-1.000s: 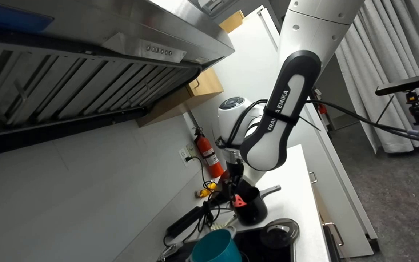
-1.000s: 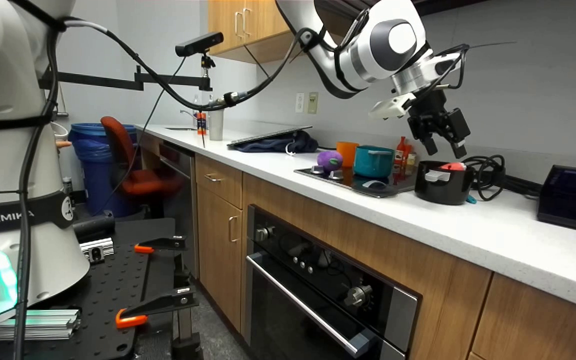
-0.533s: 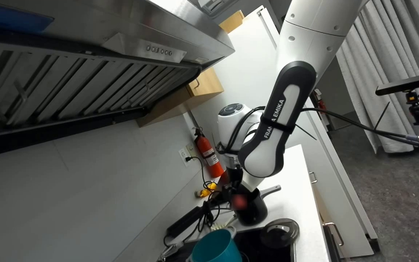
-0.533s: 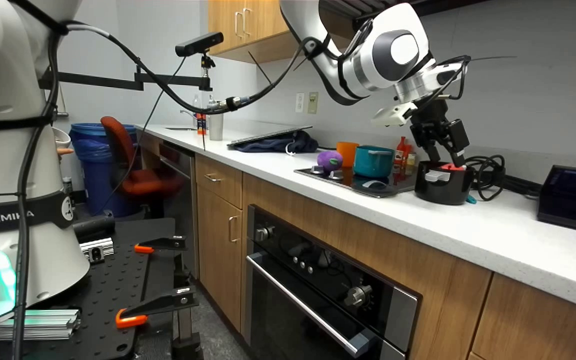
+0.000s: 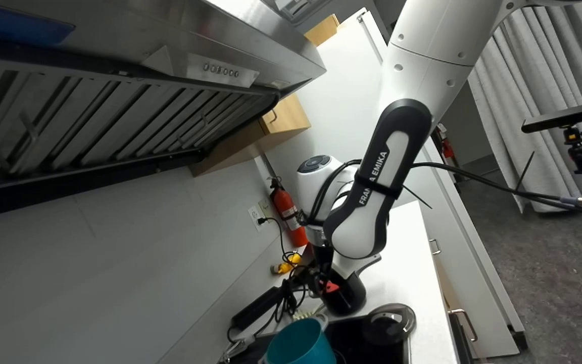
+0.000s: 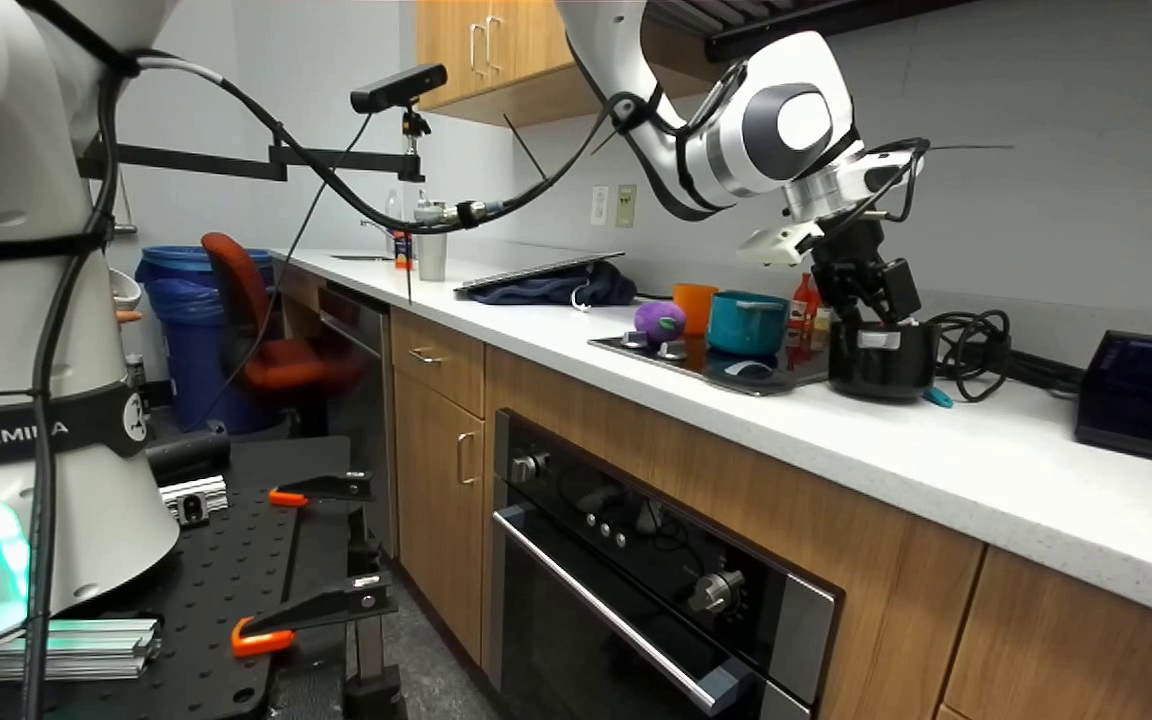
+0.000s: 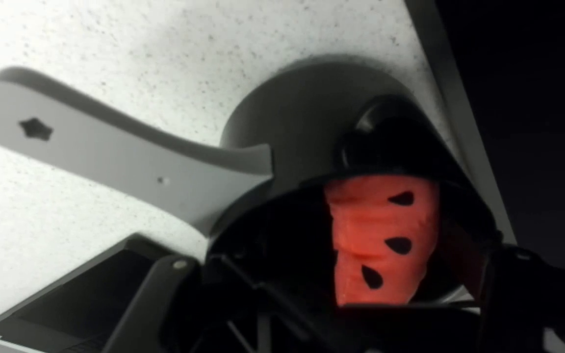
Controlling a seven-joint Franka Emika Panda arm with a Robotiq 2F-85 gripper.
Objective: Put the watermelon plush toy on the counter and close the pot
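While jaws gape wide and empty, pot (image 7: pixel 302 120) sits near cables (image 6: pixel 984 350), cooktop (image 7: pixel 523 113), teal container (image 6: pixel 748 326).

A kitchen, by its oven (image 6: pixel 676 590), cooktop (image 5: pixel 351 337) and counter (image 6: pixel 1016 450) (range hood (image 5: pixel 159 111) overhead, too).

The pot (image 7: pixel 302 122) partly hides the watermelon plush toy (image 7: pixel 361 230).

You find the watermelon plush toy (image 7: pixel 380 235) faced in creased, matt cloth. The pot (image 7: pixel 307 117) presents a smooth exterior with slight sheen; its handle (image 7: pixel 115 144) is smooth and matt. Your counter (image 7: pixel 165 54) is speckled and stone-like. The cooktop (image 5: pixel 345 334) appears glossy and glass-like, the cabinet fronts (image 6: pixel 911 575) wood-grained, the oven handle (image 6: pixel 604 606) and range hood (image 5: pixel 175 28) satin metal.
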